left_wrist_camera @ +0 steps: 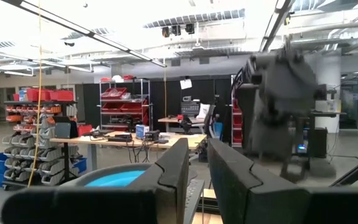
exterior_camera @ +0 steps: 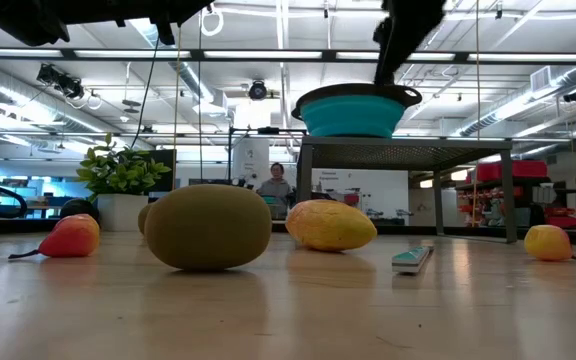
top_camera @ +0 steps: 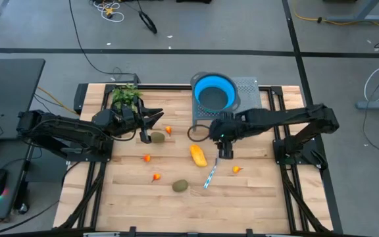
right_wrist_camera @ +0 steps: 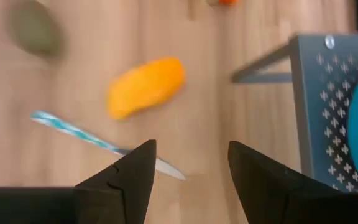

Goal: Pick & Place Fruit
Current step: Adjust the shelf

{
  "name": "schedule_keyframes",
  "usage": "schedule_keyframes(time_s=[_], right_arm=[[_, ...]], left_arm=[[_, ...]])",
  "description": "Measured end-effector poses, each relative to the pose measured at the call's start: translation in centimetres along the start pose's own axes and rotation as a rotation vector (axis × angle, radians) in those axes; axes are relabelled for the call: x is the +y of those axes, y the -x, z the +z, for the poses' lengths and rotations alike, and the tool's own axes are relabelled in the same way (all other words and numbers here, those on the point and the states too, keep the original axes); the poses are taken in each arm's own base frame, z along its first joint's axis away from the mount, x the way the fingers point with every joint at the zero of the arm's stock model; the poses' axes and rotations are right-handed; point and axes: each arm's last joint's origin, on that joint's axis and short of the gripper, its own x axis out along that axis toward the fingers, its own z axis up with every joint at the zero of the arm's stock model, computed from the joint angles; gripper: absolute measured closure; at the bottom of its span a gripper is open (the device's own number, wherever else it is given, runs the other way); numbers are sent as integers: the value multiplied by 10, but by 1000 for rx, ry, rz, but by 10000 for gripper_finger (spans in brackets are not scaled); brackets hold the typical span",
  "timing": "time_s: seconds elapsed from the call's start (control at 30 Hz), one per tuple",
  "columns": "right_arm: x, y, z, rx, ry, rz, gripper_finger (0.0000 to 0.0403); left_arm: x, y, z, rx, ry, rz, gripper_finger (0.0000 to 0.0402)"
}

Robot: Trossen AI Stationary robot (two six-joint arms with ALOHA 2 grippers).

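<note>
Hovering open and empty over the middle of the wooden table (top_camera: pixel 255 197), right gripper (top_camera: pixel 224 155) with fingers (right_wrist_camera: pixel 132 174) spread apart, nothing between them; arm stretched in from the right side, wrist bent down toward the boards. Just beside it, toward the left, the yellow-orange oblong fruit (top_camera: pixel 198 155); just beyond that fruit and the gripper, toward the table's front edge, a slim striped utensil (top_camera: pixel 210 176) lying at a slant, its end close under the fingertips in the right wrist view. Behind the gripper, a blue collapsible bowl (top_camera: pixel 214 92) sitting on a grey perforated stand (top_camera: pixel 250 87). Farther out: a tiny orange-yellow piece (top_camera: pixel 236 169) to the right of the utensil, an olive-brown oval (top_camera: pixel 180 186) nearer the front edge, small orange-red bits (top_camera: pixel 155 177) and (top_camera: pixel 147 158) left of centre. Over on the left, left gripper (top_camera: pixel 151 120) nearly closed, holding nothing, raised above the table near a second olive-brown oval (top_camera: pixel 157 137) and another orange bit (top_camera: pixel 168 131); arm reaching in high from the left edge, fingers pointing level toward the bowl. Beside that arm, at the back, a green leafy plant (top_camera: pixel 126 95). Beyond the table in the low view, a person (exterior_camera: pixel 276 184) seated far off.
</note>
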Motion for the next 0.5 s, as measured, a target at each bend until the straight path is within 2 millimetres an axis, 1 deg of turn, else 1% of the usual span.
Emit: schedule_keyframes(time_s=[0.1, 0.2, 0.4, 0.5], right_arm=[[1, -18, -8, 15, 10, -78, 192], [1, -32, -15, 28, 18, -113, 192], [-5, -51, -20, 11, 32, -126, 192], [-10, -58, -22, -7, 24, -164, 192]], left_arm=[[0, 0, 0, 0, 0, 0, 331], [0, 0, 0, 0, -3, 0, 331], [0, 0, 0, 0, -5, 0, 331], [0, 0, 0, 0, -5, 0, 331]])
